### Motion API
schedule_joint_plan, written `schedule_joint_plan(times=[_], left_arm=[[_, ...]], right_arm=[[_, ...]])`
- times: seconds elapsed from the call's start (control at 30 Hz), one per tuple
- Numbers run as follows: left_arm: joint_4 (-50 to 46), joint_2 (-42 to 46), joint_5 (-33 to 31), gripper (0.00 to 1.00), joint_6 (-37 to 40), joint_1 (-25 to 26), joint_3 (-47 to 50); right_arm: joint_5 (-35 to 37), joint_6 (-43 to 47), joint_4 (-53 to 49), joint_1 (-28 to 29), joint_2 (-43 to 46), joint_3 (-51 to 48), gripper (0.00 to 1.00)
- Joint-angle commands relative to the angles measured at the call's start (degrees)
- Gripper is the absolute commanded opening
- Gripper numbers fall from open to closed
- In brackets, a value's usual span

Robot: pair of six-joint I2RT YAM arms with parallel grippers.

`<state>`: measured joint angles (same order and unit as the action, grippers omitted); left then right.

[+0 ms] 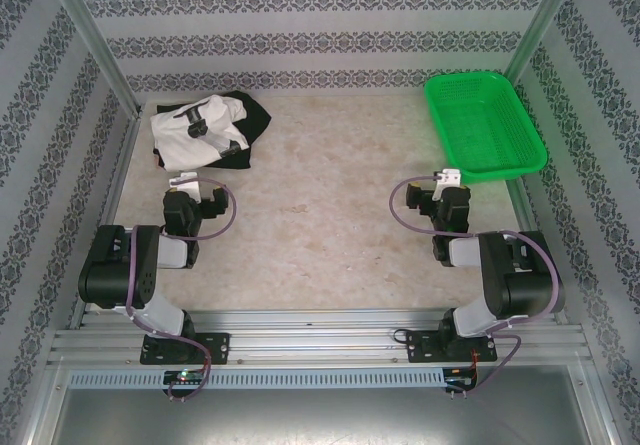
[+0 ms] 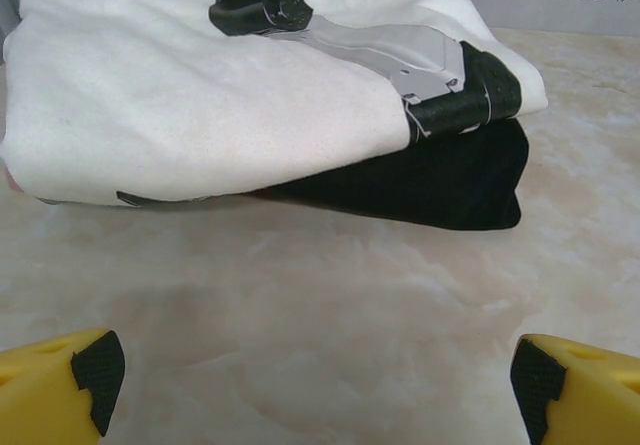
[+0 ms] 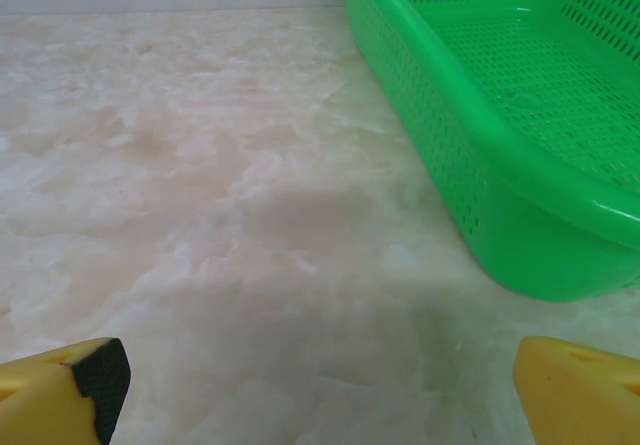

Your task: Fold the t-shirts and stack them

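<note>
The off-white t-shirt (image 1: 215, 125) lies folded on top of the black t-shirt (image 1: 257, 117) at the back left of the table. In the left wrist view the white shirt (image 2: 190, 95) covers most of the black one (image 2: 440, 180), which sticks out at the lower right. A grey and black graphic is printed on the white cloth. My left gripper (image 1: 190, 183) sits just in front of the stack, open (image 2: 318, 390), with bare table between its yellow fingers (image 2: 60, 385). My right gripper (image 1: 447, 178) is open (image 3: 320, 395) over bare table near the basket.
A green mesh basket (image 1: 480, 115) stands at the back right, and its near wall (image 3: 470, 165) is close ahead and to the right of my right gripper. Patterned walls and metal posts enclose the marble table (image 1: 330, 195).
</note>
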<state>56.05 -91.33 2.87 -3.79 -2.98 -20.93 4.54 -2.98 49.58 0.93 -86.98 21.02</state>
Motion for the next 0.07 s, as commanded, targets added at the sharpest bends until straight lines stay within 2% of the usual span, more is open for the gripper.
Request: schedule_joint_plan(times=[0.0, 0.03], left_arm=[[-0.66, 0.54, -0.94, 1.0, 1.32, 0.7, -0.17], [-0.77, 0.62, -0.94, 1.0, 1.31, 0.7, -0.25]], right_arm=[[-1.8, 0.43, 2.23, -0.53, 0.65, 0.56, 0.98], [-1.73, 0.5, 2.36, -0.58, 0.69, 0.43, 0.98]])
